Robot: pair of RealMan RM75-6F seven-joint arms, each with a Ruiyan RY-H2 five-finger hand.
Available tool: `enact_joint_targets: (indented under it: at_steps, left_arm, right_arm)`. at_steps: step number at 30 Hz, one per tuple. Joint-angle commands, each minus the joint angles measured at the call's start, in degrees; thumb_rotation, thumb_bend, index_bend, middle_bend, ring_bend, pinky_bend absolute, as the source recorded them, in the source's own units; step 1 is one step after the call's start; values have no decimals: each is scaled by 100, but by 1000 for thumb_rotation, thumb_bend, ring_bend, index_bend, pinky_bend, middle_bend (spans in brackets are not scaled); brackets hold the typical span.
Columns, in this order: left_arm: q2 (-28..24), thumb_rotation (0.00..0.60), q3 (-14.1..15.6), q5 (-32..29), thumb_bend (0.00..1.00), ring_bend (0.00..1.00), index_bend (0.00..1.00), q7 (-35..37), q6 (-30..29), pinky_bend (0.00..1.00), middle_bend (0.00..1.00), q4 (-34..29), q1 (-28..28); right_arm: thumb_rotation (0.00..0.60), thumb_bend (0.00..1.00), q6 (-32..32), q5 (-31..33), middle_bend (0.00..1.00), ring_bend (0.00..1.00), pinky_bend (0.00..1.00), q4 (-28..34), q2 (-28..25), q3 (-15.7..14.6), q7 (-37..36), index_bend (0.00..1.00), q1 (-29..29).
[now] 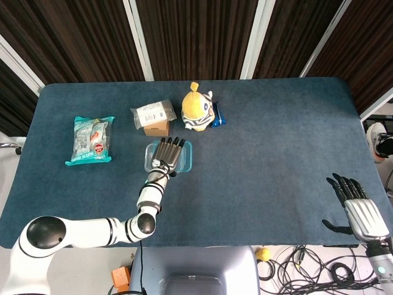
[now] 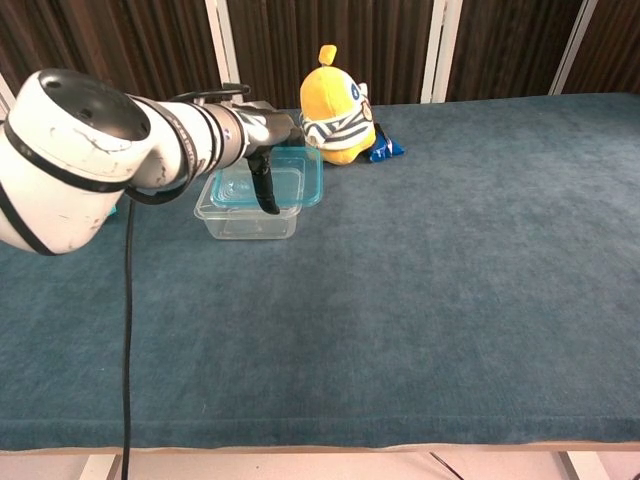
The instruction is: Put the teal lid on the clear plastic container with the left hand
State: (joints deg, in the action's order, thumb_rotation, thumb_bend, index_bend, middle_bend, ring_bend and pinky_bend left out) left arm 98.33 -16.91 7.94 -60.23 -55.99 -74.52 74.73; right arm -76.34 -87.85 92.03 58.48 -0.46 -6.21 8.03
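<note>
Here, at the far left of the table (image 1: 276, 160), a teal snack packet (image 1: 91, 139) is seen lying flat, and a bagged brown box (image 1: 154, 117) stands further in. Next, the left hand (image 1: 167, 153) is shown over the clear plastic container (image 2: 247, 215), with the teal lid (image 2: 295, 180) held under its extended fingers and against a thumb that hangs down at the container's front. The lid is seen roughly level just above the container's rim but shifted toward the right, so that its right edge overhangs; whether it already touches the rim cannot be told. A misaligned seat is judged the main risk: if the lid were released as it lies, one edge could drop inside or tip off the rim. Downward pressure applied off-centre could also slide the light container across the cloth toward the yellow plush toy (image 1: 198, 110) just behind it. At the far right, the right hand (image 1: 362, 212) is seen near the table's edge, fingers spread and holding nothing.
</note>
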Motion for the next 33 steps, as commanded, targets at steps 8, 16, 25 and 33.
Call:
enact_joint_targets:
  at_steps: [8, 16, 25, 33]
  left_arm:
    - [-184, 600, -20, -541, 391, 702, 651, -127, 136, 221, 964, 60, -22]
    - [-160, 600, -4, -674, 391, 702, 648, -177, 184, 216, 959, 134, 28]
    - [-40, 600, 42, -831, 386, 700, 636, -329, 96, 216, 951, 253, 93]
    - [0, 600, 4, -833, 377, 696, 617, -355, 139, 214, 925, 274, 111]
  right_arm:
    - [600, 110, -37, -35, 0, 0, 0, 11, 6, -7, 17, 0, -12]
    - [600, 110, -42, -46, 0, 0, 0, 11, 5, -6, 7, 0, -12]
    - [600, 110, -111, -68, 0, 0, 0, 0, -25, -3, -77, 0, -42]
    - [600, 110, -109, -95, 0, 0, 0, -9, -29, -12, -103, 0, -40]
